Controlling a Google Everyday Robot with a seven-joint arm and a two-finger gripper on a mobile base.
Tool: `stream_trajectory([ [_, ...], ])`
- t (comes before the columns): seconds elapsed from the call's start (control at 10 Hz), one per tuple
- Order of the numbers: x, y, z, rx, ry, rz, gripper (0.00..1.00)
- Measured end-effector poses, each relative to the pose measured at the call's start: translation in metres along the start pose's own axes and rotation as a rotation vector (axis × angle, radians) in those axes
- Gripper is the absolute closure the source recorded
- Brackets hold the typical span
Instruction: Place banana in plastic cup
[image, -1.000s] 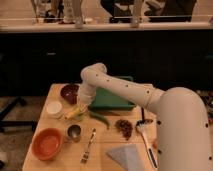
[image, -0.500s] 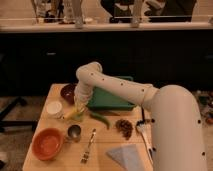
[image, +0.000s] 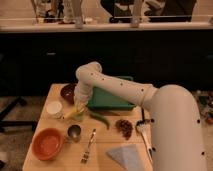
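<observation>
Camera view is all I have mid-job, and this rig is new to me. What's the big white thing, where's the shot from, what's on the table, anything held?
The white shape is the robot's one arm, reaching in from the picture's right over a wooden table. A single camera looks down from above; its mount is unknown. The end effector is well above the table, at the banana; whether it grips it, I cannot tell. Around it: white cup, orange bowl, metal cup, fork, green pod, green tray.
</observation>
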Motion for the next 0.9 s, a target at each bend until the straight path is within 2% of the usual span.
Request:
stream_trajectory([
  [0.1,0.0000,0.0000,0.0000,0.000,0.000,0.000,0.55],
  [0.4,0.0003,0.0003,0.0004,0.000,0.000,0.000,0.27],
  [0.5,0.0004,0.0004,0.0003,0.000,0.000,0.001,0.21],
  [0.9,0.0010,0.0007,0.0001,0.000,0.000,0.001,0.20],
])
